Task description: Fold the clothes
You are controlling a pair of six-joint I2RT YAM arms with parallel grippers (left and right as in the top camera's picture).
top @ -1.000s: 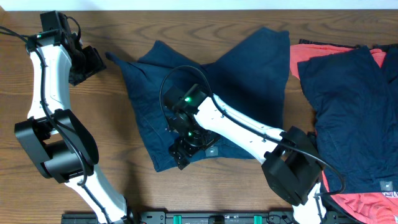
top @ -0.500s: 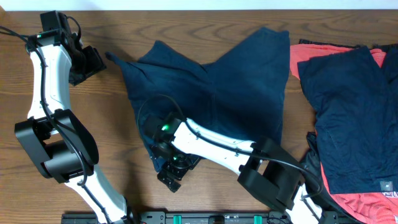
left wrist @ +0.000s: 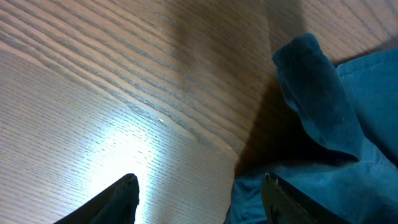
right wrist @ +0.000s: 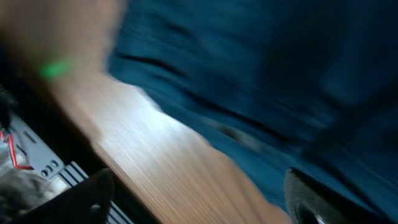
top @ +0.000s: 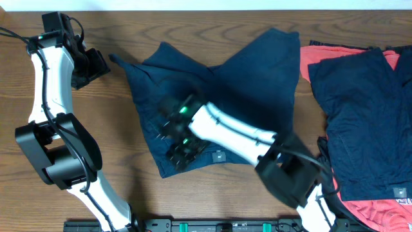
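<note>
A dark navy garment (top: 225, 96) lies spread flat in the middle of the table. My right gripper (top: 181, 153) hovers over its lower left hem, jaws wide apart with nothing between them. The blurred right wrist view shows the gripper (right wrist: 199, 186) above bare wood at the edge of the navy fabric (right wrist: 261, 62). My left gripper (top: 96, 64) stays at the garment's upper left corner. In the left wrist view it (left wrist: 199, 193) is open over the wood, and the folded navy corner (left wrist: 317, 81) lies just beyond the right finger.
At the right, a second navy garment (top: 360, 109) lies on a coral-red one (top: 315, 58). A black rail (top: 212, 225) runs along the table's front edge, close to the right gripper. Bare wood (top: 129, 167) lies between the left arm and the garment.
The right arm swung out past the garment's lower left hem toward the table's front edge, then came back over the hem. Its jaws look a little narrower. The left arm has not moved.
</note>
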